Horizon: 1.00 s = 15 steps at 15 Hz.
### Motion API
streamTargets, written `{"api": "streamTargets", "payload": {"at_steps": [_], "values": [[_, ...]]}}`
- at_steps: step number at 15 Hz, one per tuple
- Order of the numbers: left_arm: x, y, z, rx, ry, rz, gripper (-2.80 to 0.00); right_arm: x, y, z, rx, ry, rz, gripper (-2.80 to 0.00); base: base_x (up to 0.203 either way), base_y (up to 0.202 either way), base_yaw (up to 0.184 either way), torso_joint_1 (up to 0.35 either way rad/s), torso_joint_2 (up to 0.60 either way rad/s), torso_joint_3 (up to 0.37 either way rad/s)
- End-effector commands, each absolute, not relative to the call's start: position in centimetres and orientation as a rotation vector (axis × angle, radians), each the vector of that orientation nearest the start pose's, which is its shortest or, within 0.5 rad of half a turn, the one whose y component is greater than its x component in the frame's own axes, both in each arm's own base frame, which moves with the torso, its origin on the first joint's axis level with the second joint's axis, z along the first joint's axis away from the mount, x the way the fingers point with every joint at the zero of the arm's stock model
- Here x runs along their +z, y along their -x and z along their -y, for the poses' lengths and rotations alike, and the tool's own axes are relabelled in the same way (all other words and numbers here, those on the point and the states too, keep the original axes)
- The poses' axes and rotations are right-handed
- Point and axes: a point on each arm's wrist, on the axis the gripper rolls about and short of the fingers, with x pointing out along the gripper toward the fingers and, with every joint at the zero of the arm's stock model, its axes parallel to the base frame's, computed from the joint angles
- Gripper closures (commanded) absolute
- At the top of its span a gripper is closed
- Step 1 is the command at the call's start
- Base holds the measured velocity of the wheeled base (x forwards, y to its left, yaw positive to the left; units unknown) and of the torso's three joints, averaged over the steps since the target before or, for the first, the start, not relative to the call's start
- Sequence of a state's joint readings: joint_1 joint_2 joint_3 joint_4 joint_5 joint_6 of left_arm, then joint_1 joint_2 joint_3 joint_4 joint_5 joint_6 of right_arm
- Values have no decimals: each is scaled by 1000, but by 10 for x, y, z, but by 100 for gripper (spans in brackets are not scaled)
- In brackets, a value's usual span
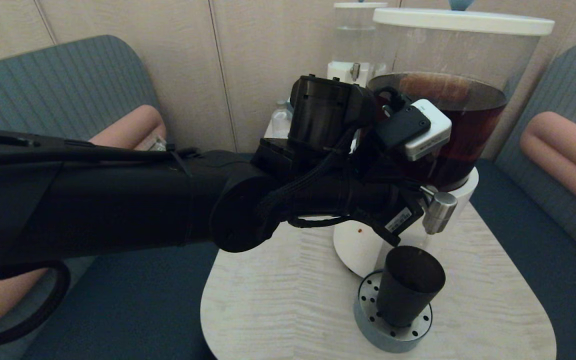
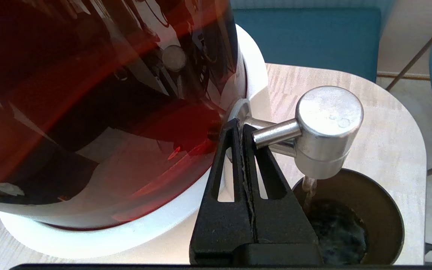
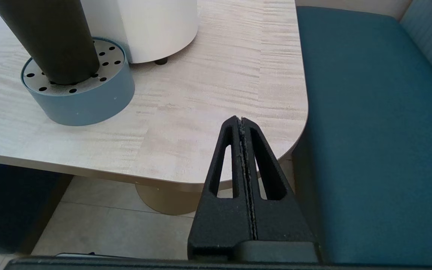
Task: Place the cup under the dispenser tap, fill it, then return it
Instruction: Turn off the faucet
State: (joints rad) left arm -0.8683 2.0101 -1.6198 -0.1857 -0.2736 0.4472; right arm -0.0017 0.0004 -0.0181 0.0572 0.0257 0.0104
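Note:
The matte black cup [image 1: 408, 285] stands on a round grey-blue perforated drip stand [image 1: 368, 331], directly under the dispenser tap [image 1: 438, 212]. In the left wrist view a thin stream [image 2: 308, 189] runs from the steel tap [image 2: 328, 127] into the cup [image 2: 379, 210], which holds some dark liquid. My left gripper [image 2: 241, 127] is shut with nothing between its fingers, and its tips rest against the tap's thin rod at the dispenser's white base. My right gripper [image 3: 241, 120] is shut and empty, hanging off the table's near right corner, apart from the cup [image 3: 47, 37].
The big dispenser [image 1: 448, 125] of dark-brown liquid stands on its white base [image 1: 358, 245] on the pale wood table [image 1: 278, 300]. A smaller clear-liquid dispenser [image 1: 355, 45] stands behind it. Blue benches flank the table. My left arm crosses the view.

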Motion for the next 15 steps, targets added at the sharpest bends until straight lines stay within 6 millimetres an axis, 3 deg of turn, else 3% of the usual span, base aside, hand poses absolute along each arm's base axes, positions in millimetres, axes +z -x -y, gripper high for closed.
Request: {"api": "streamTargets", "payload": {"at_steps": [1,15], "values": [[253,-267,325,-1169,-461,53,0,75,24,-1,24,-11,-40,0,0,0,0,0,0,0],[251,-271,334,-1178,-475,67,0,75,24,-1,24,-11,-42,0,0,0,0,0,0,0]]}}
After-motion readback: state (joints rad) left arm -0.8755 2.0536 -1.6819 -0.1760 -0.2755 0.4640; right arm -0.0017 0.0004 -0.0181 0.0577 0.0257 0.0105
